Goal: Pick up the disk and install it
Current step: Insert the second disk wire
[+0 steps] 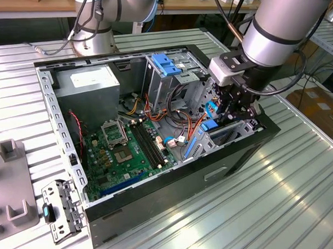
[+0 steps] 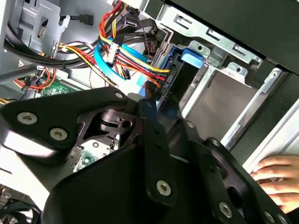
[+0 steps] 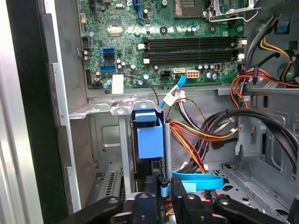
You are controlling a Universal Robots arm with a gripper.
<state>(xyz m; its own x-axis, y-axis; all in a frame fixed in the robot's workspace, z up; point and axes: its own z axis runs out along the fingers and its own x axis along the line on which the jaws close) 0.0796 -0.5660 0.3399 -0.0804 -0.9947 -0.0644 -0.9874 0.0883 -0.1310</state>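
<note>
The black end effector (image 1: 235, 108) reaches down into the open black computer case (image 1: 152, 211), at the case's right-hand corner in the exterior view. The grey hard disk in its blue plastic carrier (image 3: 150, 140) stands on edge in a metal bay slot. I cannot tell whether the end effector is grasping it. To seat the disk well, I judge it should be pushed straight along the slot, clear of the coloured cables (image 3: 196, 135).

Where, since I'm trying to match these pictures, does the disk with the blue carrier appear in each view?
Exterior view: the disk stands on edge in the drive cage, toward the exterior view's right.
Second wrist view: the disk sits in the drive cage beside the wire bundle.
First wrist view: the disk stands edge-on next to the wire bundle.
Shared landmark: the green motherboard.
</note>
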